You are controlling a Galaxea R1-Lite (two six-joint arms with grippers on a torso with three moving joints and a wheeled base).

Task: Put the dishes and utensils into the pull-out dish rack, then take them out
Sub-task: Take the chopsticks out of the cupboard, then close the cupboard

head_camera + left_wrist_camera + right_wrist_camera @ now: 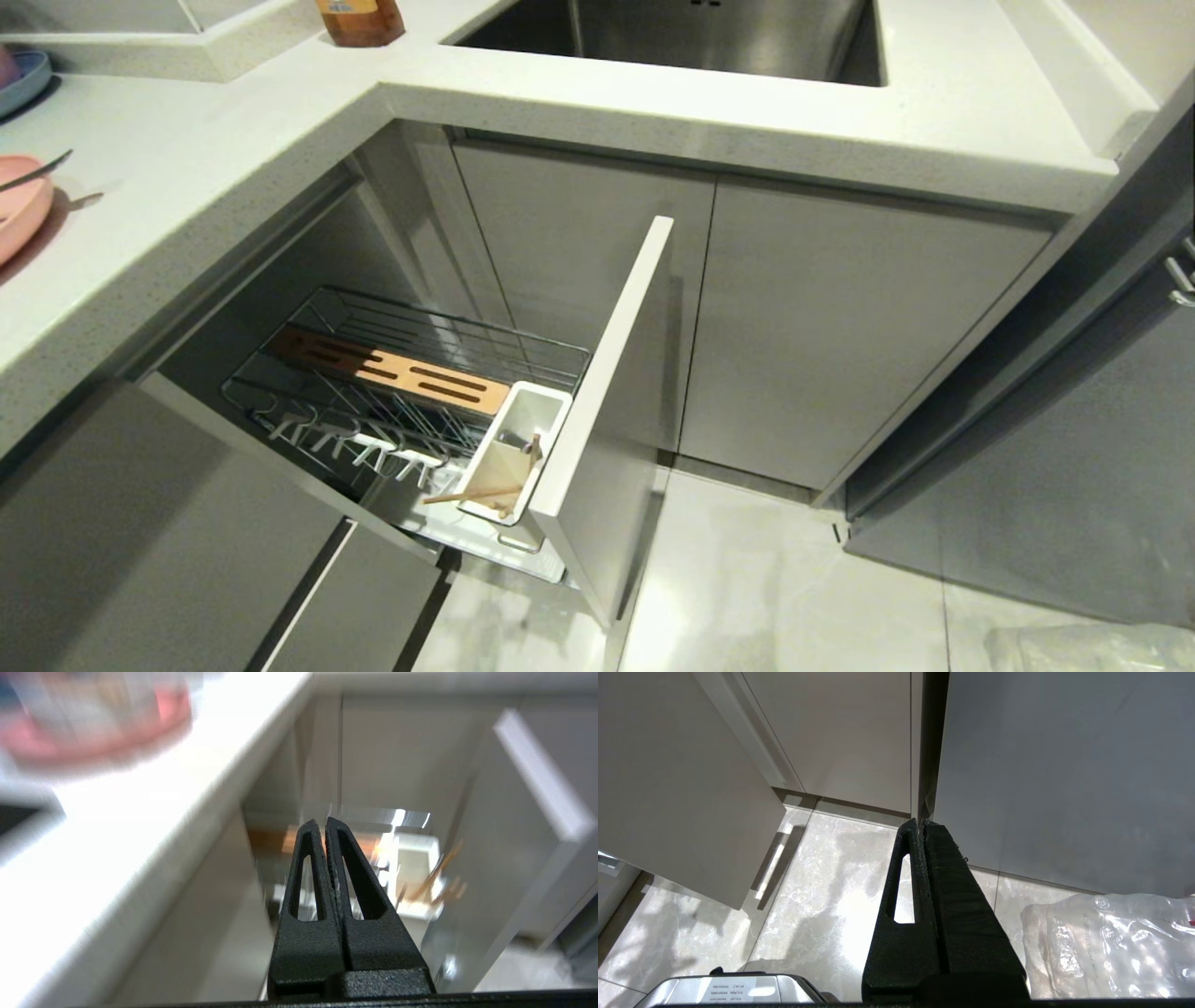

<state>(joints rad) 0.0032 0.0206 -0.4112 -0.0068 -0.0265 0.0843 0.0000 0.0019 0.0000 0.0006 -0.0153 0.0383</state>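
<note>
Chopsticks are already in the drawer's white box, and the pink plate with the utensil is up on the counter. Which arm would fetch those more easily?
Probably the left. The pink plate and utensil lie on the robot's left, and the left gripper, shut, faces that counter edge. The right gripper, shut, points about level, toward the grey door.

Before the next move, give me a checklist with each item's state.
1. Pull-out dish rack open: ok.
2. Chopsticks in the utensil box: ok.
3. Pink plate loaded: not ok, it sits on the counter.
4. Spoon loaded: cannot tell; a utensil handle rests on the plate.
5. Left gripper empty: ok, shut on nothing.
6. Right gripper parked: ok, shut, above the floor.
</note>
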